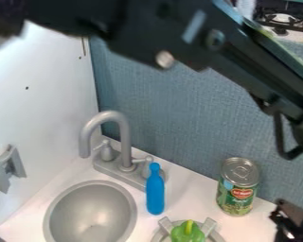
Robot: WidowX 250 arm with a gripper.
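And here's the can (238, 186), green label wrapped round it, standing upright on the white counter (195, 198), well to the right of the sink (91, 208) and close to the blue-grey wall (179, 104). Its long axis runs straight up. Now the gripper (288, 222): it hangs low at the right edge of the view, farther from the sink than the can is, so the can lies on its sink side, near it and a touch higher in the view. Contact between the two? None that I can see. Apart, together or clamped on something? I cannot tell from here. The black arm (198, 38) spans the top of the view, high above the sink.

Moving outward, there's a green pepper (188, 232) on a grey pronged ring (164, 233), right of the sink at the bottom edge. Then a slim blue bottle (155, 191), just beside the sink's right rim, and the grey faucet (124, 142) right behind the sink.
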